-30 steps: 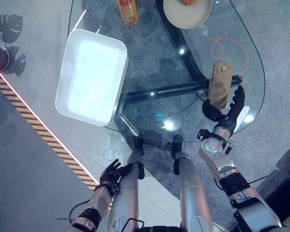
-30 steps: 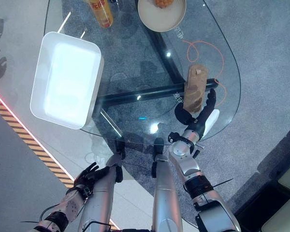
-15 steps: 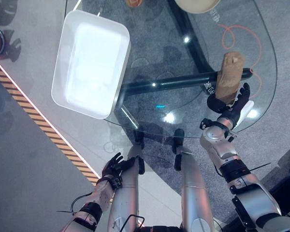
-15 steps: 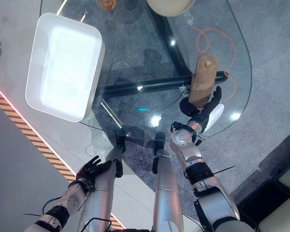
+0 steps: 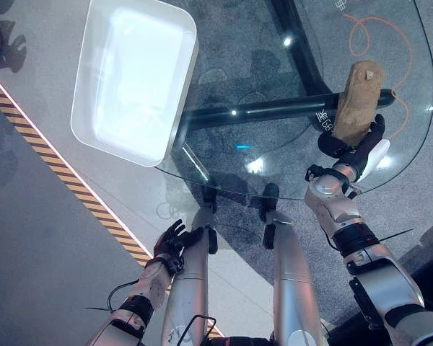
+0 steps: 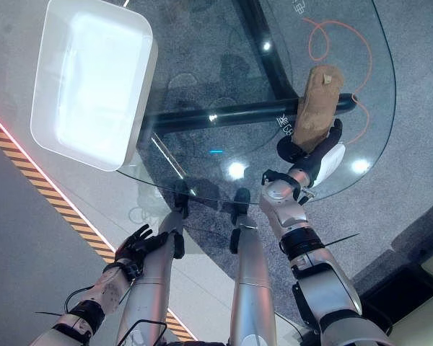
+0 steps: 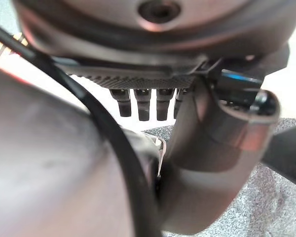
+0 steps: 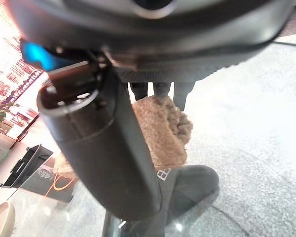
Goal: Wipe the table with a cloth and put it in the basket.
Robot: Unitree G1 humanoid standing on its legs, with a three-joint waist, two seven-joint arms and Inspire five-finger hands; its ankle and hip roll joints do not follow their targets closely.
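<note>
1. Nearest the camera, low in the left eye view toward the lower left, the left hand [image 5: 170, 241] hangs down by the robot's leg with its fingers spread and relaxed, nothing in it. Its own wrist view shows the fingers [image 7: 144, 102] in a straight row, holding nothing.

2. A striped yellow-and-black floor strip [image 5: 72, 189] runs diagonally across the left side of the frame, just past that hand.

3. Further up on the right side, the right hand [image 5: 353, 148] reaches over the near edge of the glass table [image 5: 224, 182] and sits right at the near end of the cloth [image 5: 359, 102].

4. In the right wrist view the thumb [image 8: 103, 153] stands alongside the cloth [image 8: 163, 131] and the fingers [image 8: 160, 90] come down behind it. It looks like a loose, partly closed cup around the end of the cloth; whether it's really clamped tight can't be told.

5. The cloth is a brown, fuzzy, rolled-up bundle lying on the glass in the right part of the frame, long axis pointing away from the robot, tilted a bit.

6. It lies across the dark table bar [image 5: 267, 114] seen through the glass, and an orange cord [image 5: 368, 29] loops just beyond it at the upper right.

7. Farthest off, in the upper left, the white basket [image 5: 94, 72] sits at the table's left edge, well apart from the cloth.
</note>
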